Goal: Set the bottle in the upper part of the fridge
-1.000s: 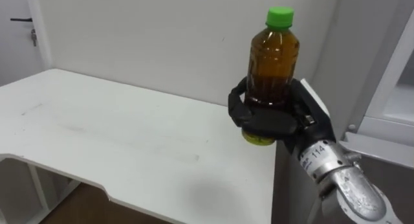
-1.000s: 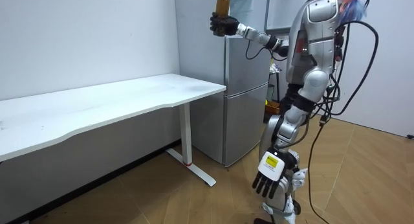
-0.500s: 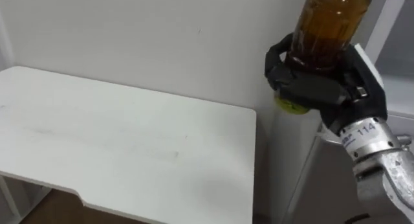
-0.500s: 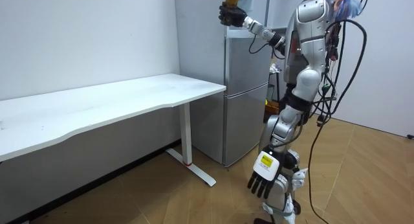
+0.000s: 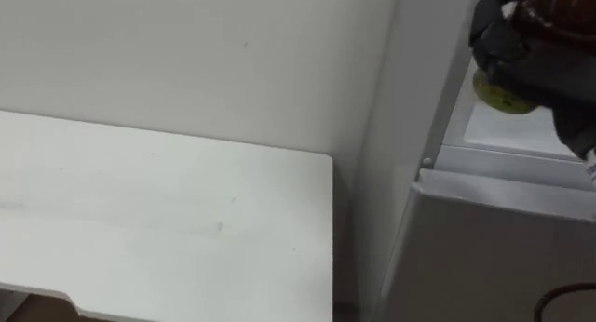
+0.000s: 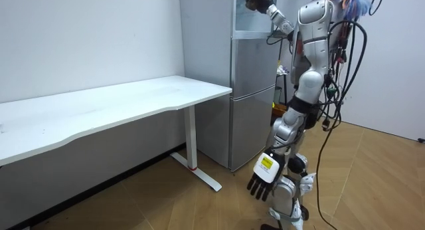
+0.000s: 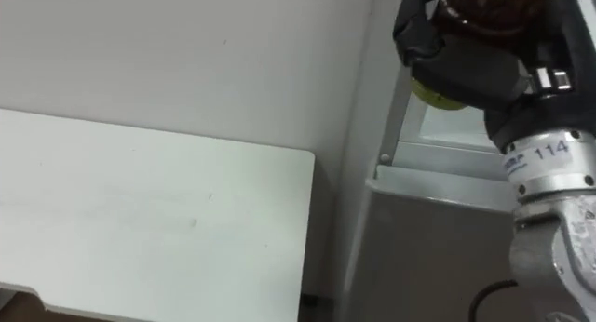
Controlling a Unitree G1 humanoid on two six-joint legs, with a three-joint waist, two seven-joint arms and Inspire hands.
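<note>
Task stage: late, by my judgement. Bottle [image 7: 486, 4] was off the table [image 5: 140, 220] and up at the open upper compartment [image 5: 510, 128] of the fridge [image 5: 484, 252].
Done: pick-up and lift, judging by where it was.
Left: carry it in past the front edge, set it on the shelf, let go, pull out. Door closing maybe, and the door itself was not clear to me.
Bottle place: top right corner of both eye views, cut off by the top edge. Brown body and yellow-green base were all I saw, cap out of frame. It hung in front of the pale opening, above the grey lower door. Could not tell whether it had crossed the sill.
My right hand [image 7: 475, 66]: wrapped round the bottle's lower half, dark fingers curled across the front, firm grasp. Bottle looked roughly upright.
Right arm: raised high, forearm rising from the lower right of the right eye view. In the room view it reached up to the top centre, hand at the fridge's upper part.
My left hand [image 6: 260, 183]: low centre of the room view, hanging at my side, fingers straight and spread, holding nothing.
Stance: I stood right beside the fridge, with the table off to the room view's left.
</note>
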